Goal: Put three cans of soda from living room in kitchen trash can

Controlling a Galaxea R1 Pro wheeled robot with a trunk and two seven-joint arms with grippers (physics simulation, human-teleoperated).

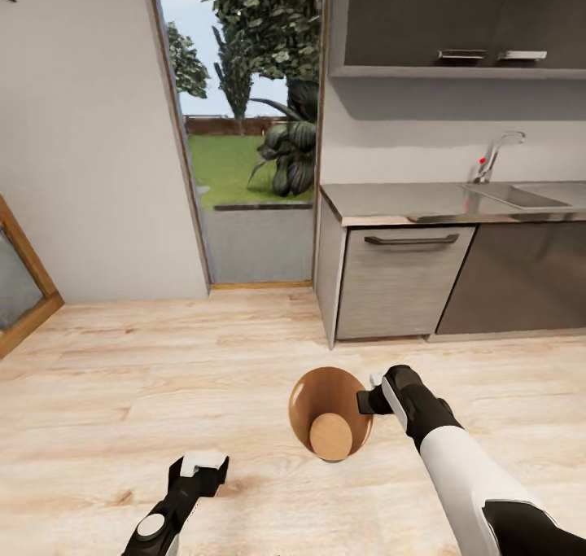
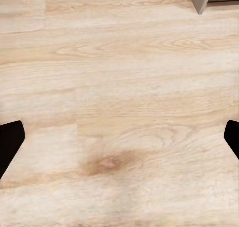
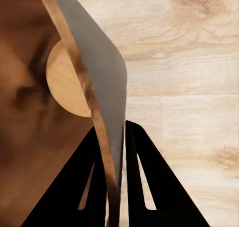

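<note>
A kitchen with a pale wood plank floor (image 1: pixel 163 377) and steel counter. The right hand (image 1: pixel 371 395) pinches the rim of the small round bucket, coppery brown inside (image 1: pixel 325 413), which looks empty. The left hand (image 1: pixel 198 464) hangs open, holding nothing. No soda cans are binned yet.

Light wood plank floor (image 1: pixel 203 361), kitchen cabinet (image 1: pixel 399 279) standing on it

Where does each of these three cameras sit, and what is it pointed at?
Head view: on the robot's head, facing down over both arms, trash can, kitchen counter.
Left wrist view: near the left gripper, facing bare plank floor.
Right wrist view: near the right gripper, its jaws pinching the can's wall.
Head and right wrist views share the can.
</note>
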